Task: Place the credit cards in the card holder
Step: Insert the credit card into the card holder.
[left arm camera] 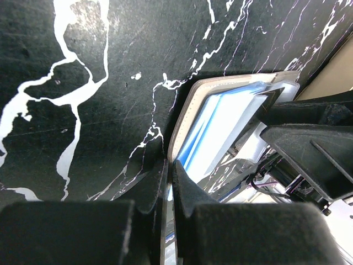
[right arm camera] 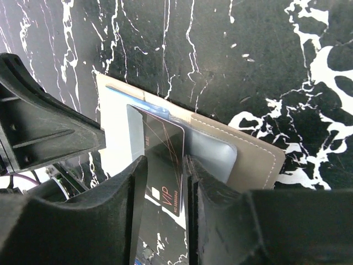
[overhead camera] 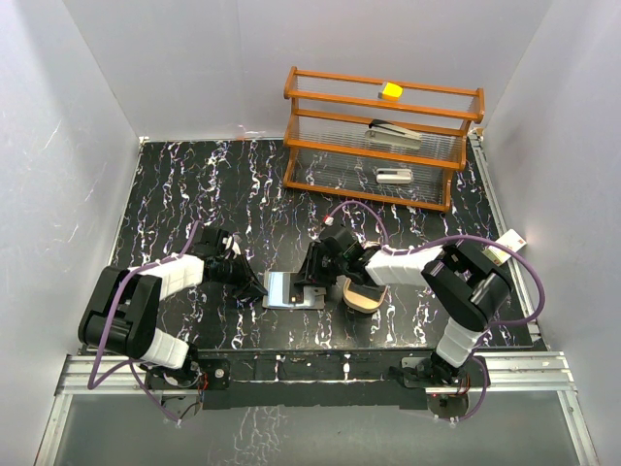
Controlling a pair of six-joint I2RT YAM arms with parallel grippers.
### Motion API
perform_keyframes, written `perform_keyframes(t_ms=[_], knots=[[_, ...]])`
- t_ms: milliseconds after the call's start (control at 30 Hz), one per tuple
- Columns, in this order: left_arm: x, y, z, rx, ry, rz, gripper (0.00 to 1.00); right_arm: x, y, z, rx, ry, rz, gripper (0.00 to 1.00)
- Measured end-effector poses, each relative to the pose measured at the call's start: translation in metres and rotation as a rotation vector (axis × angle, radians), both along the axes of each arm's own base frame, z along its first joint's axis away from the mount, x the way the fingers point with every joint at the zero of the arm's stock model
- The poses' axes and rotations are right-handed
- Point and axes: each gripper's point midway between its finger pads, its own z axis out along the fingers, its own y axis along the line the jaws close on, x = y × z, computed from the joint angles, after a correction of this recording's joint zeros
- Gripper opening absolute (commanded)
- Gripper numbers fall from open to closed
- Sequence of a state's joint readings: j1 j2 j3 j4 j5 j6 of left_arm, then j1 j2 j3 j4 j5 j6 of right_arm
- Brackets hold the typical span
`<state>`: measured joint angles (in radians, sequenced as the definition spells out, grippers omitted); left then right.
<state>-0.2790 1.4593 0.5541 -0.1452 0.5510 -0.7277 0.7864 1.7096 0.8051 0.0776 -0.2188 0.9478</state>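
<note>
The right gripper (right arm camera: 164, 187) fills the foreground of its wrist view, its fingers (right arm camera: 132, 221) opening at a dark card (right arm camera: 164, 152) printed "VIP". The card's far edge lies over the open grey card holder (right arm camera: 251, 157). A pale blue card (right arm camera: 138, 101) sits in the holder toward 11 o'clock from the dark one.

The left gripper (left arm camera: 170, 176) is pressed together on the holder's near edge.

From above, the holder lies flat on the black marbled table (overhead camera: 194, 194), toward 6 o'clock from the table's centre. The left gripper is at the holder's 9 o'clock and the right gripper at its 3 o'clock. A tan wooden tray (overhead camera: 364, 299) lies just beyond the right gripper.
</note>
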Motion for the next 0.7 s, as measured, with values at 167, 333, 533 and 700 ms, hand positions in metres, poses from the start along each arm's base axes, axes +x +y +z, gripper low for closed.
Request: perform_keyframes(t_ms=[167,333,533,700], knots=[[-0.001,0.000,0.000,-0.003,-0.004,0.007,0.00,0.000,-0.001,0.002,-0.024,-0.005,0.003,0.35],[-0.001,0.000,0.000,-0.006,-0.003,0.012,0.00,-0.004,-0.004,0.002,-0.044,-0.005,0.006,0.35],[-0.001,0.000,0.001,-0.003,-0.009,0.011,0.00,-0.007,0.000,0.003,-0.045,-0.007,0.015,0.35],[-0.002,0.000,0.001,-0.002,-0.013,0.012,0.00,-0.011,0.007,0.003,-0.040,-0.002,0.027,0.35]])
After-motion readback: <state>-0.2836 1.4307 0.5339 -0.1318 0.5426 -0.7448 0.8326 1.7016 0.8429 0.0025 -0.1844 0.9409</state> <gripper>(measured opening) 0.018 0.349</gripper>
